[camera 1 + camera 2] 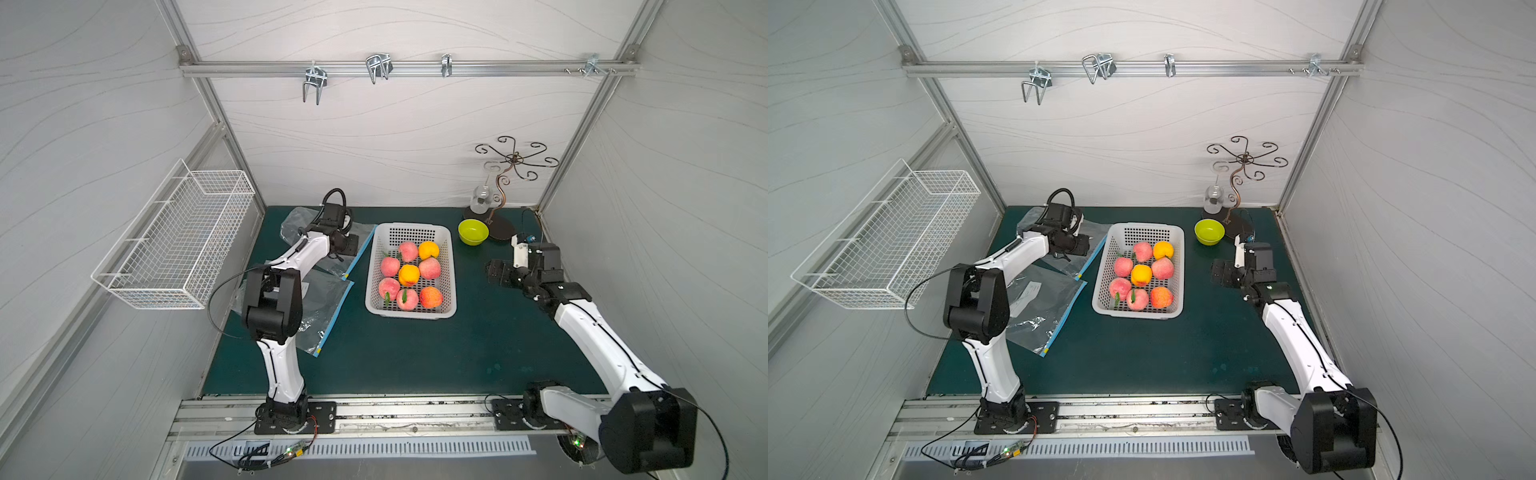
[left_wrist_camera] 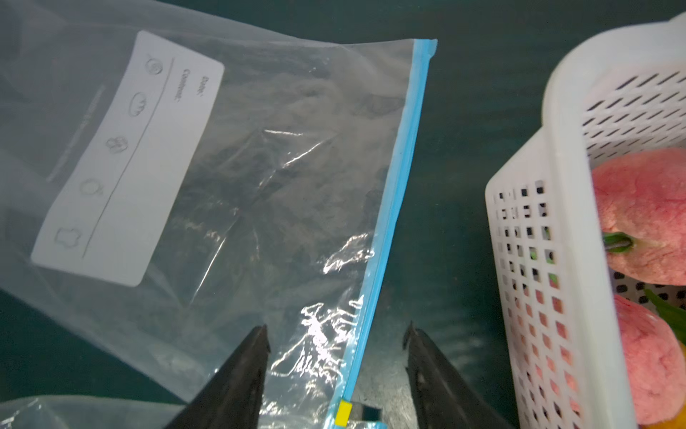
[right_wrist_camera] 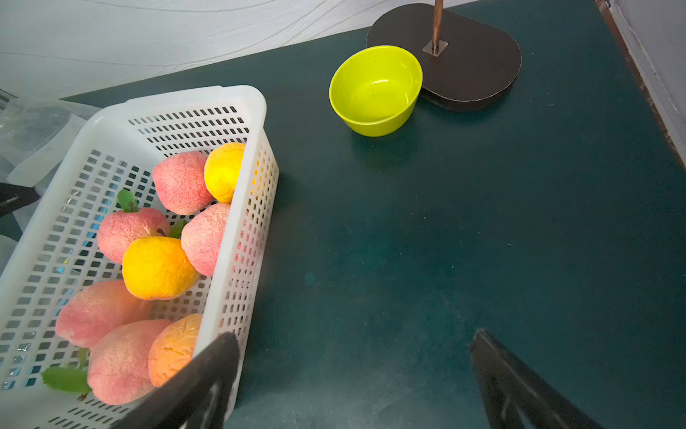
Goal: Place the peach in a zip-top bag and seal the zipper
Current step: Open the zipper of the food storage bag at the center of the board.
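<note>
My left gripper (image 2: 337,334) has its jaws spread either side of the blue zipper strip (image 2: 401,178) of a clear plastic zip-top bag (image 2: 260,167) lying flat on the dark green table (image 2: 464,111). My right gripper (image 3: 354,334) is spread wide just beside the white perforated plastic basket (image 3: 178,96), where the pink peaches (image 3: 182,182) sit.

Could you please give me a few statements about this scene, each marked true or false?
1. Every peach lies in the white basket, none in a bag. True.
2. The green bowl holds a peach. False: the bowl is empty.
3. In the left wrist view, a blue zipper edge runs between the open jaws of the left gripper. True.
4. The right gripper holds a peach. False: it is open and empty, beside the basket.
5. Only one zip-top bag is in the scene. False: there are two, a farther bag and a nearer bag.
</note>
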Tool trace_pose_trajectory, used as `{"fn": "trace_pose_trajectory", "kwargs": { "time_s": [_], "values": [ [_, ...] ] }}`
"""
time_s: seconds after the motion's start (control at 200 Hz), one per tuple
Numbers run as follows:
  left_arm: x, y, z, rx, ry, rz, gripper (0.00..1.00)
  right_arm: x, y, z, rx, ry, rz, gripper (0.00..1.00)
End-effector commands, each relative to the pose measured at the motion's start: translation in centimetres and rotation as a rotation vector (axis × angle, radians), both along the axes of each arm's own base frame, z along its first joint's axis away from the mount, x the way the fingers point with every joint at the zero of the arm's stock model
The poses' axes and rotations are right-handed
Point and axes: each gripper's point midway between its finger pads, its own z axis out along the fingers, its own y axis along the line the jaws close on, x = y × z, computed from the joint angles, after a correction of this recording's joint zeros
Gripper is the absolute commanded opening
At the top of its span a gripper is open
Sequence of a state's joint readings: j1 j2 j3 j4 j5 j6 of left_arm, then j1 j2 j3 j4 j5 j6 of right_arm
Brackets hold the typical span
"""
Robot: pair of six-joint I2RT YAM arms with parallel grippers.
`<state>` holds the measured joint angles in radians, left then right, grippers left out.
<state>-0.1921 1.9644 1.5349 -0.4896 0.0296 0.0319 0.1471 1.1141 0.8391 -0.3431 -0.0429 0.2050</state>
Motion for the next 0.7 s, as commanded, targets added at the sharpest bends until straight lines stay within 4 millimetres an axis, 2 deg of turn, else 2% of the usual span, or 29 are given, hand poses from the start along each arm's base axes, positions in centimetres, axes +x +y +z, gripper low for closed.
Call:
{"fn": "trace_pose_trajectory", "kwargs": {
  "time_s": [0.0, 0.255, 0.465, 0.585, 0.605, 0.695],
  "values": [
    [0.4, -0.3, 0.1, 0.061, 0.031, -0.048, 0.57, -0.5, 0.3, 0.5, 0.016, 0.013, 0.007, 0.99],
    [1.4, -1.9, -1.0, 0.085, 0.067, -0.101, 0.55, -0.3, 0.4, 0.1, 0.016, 0.028, 0.007, 0.99],
    [2.3, -2.0, -2.1, 0.104, 0.093, -0.103, 0.55, -0.3, 0.4, -0.1, 0.012, 0.031, 0.006, 0.99],
    [2.2, -1.9, -3.6, 0.124, 0.13, -0.104, 0.55, -0.2, 0.3, -0.2, 0.012, 0.035, 0.005, 0.99],
    [2.8, -2.1, -2.9, 0.121, 0.111, -0.105, 0.55, -0.2, 0.4, -0.3, 0.013, 0.037, 0.006, 0.99],
    [3.0, -2.1, -3.5, 0.14, 0.126, -0.109, 0.54, -0.1, 0.4, -0.2, 0.012, 0.036, 0.006, 0.99]
  ]
}}
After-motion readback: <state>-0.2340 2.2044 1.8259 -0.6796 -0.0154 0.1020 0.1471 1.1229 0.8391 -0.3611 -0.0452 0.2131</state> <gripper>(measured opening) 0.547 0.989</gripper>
